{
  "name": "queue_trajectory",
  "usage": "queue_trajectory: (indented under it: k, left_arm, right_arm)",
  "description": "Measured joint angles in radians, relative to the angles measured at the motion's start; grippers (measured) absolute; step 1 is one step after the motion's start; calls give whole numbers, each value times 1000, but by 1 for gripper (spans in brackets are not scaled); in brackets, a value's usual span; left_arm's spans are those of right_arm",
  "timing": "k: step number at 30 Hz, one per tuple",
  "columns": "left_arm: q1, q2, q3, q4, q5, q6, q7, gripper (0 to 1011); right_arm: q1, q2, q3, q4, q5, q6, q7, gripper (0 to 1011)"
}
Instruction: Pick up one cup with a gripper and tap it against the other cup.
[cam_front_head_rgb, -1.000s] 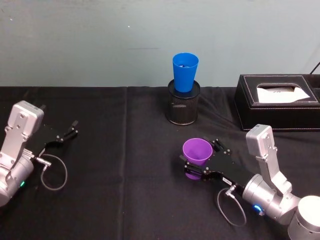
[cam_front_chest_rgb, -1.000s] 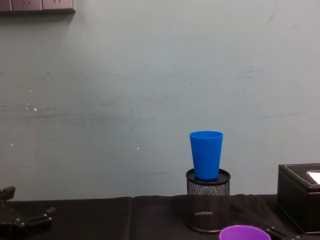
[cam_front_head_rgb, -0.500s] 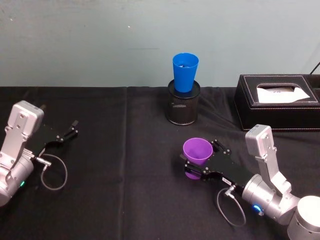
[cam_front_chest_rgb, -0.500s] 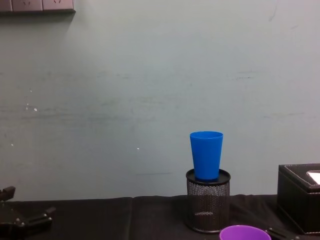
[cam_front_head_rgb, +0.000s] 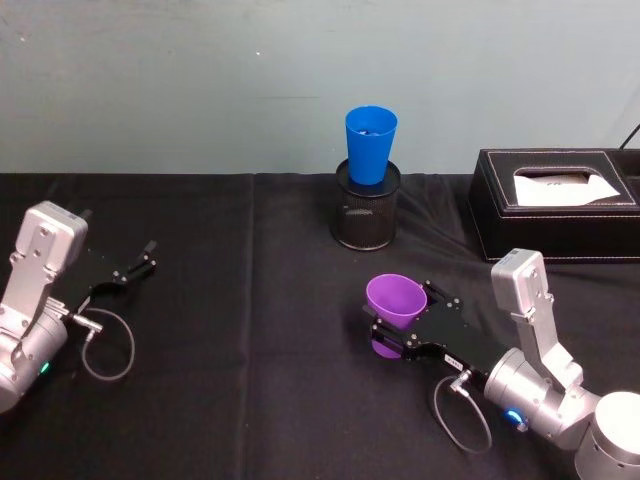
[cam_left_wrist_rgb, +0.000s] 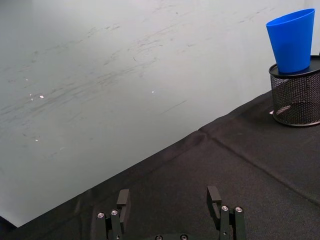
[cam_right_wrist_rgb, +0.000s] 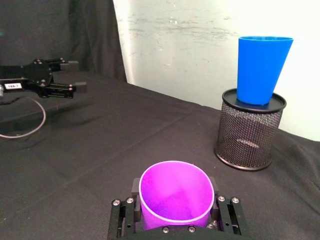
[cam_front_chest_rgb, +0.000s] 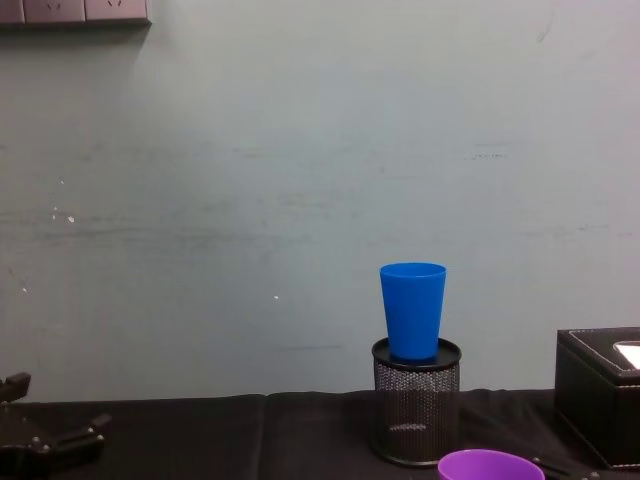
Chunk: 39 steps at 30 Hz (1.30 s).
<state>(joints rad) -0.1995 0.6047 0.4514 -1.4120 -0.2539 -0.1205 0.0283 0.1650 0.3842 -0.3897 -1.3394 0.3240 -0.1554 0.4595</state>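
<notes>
The purple cup (cam_front_head_rgb: 395, 297) stands low on the black cloth at the centre right, its mouth facing up (cam_right_wrist_rgb: 176, 196). My right gripper (cam_front_head_rgb: 403, 312) is shut on its lower body, one finger on each side (cam_right_wrist_rgb: 176, 207). The chest view catches only the cup's rim (cam_front_chest_rgb: 487, 466). Farther back, the blue cup (cam_front_head_rgb: 370, 143) stands upright on the flat, closed top of an upturned black mesh pen holder (cam_front_head_rgb: 366, 215), well apart from the purple cup (cam_right_wrist_rgb: 262, 67). My left gripper (cam_front_head_rgb: 135, 265) rests open at the left of the table, holding nothing (cam_left_wrist_rgb: 167, 200).
A black tissue box (cam_front_head_rgb: 555, 205) sits at the back right, beside the pen holder. A grey wall rises right behind the table. A cable loops by each arm. Bare black cloth lies between the two arms.
The purple cup and the right gripper have shifted very slightly, and the cup leans a little more. The left arm and the blue cup have not moved.
</notes>
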Motion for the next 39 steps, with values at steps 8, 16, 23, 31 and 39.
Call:
queue_trajectory:
  k: [8,16,23,31,39]
  left_arm:
    - [0,0,0,0,0,0,0,1000]
    - [0,0,0,0,0,0,0,1000]
    - [0,0,0,0,0,0,0,1000]
    - [0,0,0,0,0,0,0,1000]
    - [0,0,0,0,0,0,0,1000]
  right_arm:
    - [-34,32,35,-126,1,61,-13,746]
    - [-38,61,70,-251,34,158,-24,747]
    - [-13,74,80,-303,58,220,-34,747]
    - [17,78,75,-317,69,254,-47,747]
    - [29,83,69,-323,76,267,-48,747]
